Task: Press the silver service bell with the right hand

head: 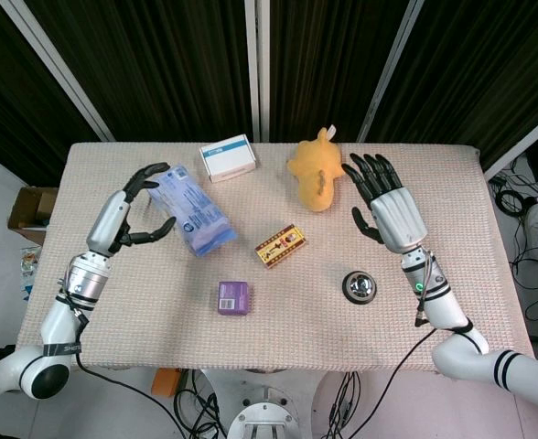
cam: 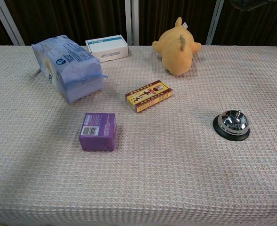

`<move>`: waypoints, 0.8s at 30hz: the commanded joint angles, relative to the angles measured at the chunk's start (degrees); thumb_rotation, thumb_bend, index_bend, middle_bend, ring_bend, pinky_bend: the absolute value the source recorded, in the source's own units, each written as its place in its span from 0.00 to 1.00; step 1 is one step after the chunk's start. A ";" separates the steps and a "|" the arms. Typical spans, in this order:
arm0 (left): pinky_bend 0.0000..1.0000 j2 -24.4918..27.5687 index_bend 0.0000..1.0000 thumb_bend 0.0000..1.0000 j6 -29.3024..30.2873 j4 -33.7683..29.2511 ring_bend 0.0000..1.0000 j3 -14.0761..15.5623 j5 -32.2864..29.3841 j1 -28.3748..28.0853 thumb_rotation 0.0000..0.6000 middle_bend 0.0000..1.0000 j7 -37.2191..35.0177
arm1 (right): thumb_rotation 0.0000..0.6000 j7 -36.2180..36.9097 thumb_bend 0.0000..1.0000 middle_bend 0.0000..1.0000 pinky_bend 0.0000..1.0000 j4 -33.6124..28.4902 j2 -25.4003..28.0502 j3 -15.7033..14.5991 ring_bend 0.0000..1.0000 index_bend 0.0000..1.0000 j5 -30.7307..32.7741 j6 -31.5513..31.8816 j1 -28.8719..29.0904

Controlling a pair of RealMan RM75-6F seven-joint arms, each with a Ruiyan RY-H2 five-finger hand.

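Observation:
The silver service bell (head: 360,287) (cam: 231,125) sits on its black base at the right front of the table. My right hand (head: 385,203) hovers above the table behind the bell, fingers spread and pointing toward the far edge, holding nothing; it is clear of the bell. My left hand (head: 143,208) is at the table's left side, fingers loosely curved and apart beside the blue pack, holding nothing. Only part of my right hand appears in the chest view.
A blue tissue pack (head: 192,211) (cam: 69,65) lies left, a white box (head: 228,157) (cam: 107,47) at the back, a yellow plush toy (head: 316,171) (cam: 178,48) beside my right hand. A red-gold box (head: 280,245) (cam: 148,95) and purple box (head: 232,298) (cam: 98,131) lie mid-table.

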 commanded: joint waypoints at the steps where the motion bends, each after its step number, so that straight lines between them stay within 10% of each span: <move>1: 0.21 0.03 0.13 0.30 0.12 0.13 0.08 0.14 0.22 0.06 0.72 0.14 -0.26 | 1.00 0.49 0.43 0.00 0.00 0.28 0.02 -0.38 0.00 0.00 -0.02 0.11 -0.24; 12: 0.21 3.77 0.13 0.30 3.57 -4.04 0.08 2.56 5.17 2.34 0.70 0.14 4.80 | 1.00 2.23 0.43 0.00 0.00 -0.37 2.16 -2.12 0.00 0.00 -1.53 3.42 -2.89; 24: 0.19 8.89 0.11 0.10 16.25 -0.19 0.07 17.02 17.96 15.25 0.60 0.13 47.39 | 1.00 -12.56 0.33 0.00 0.00 -11.81 13.85 -13.89 0.00 0.00 -9.66 21.35 -21.59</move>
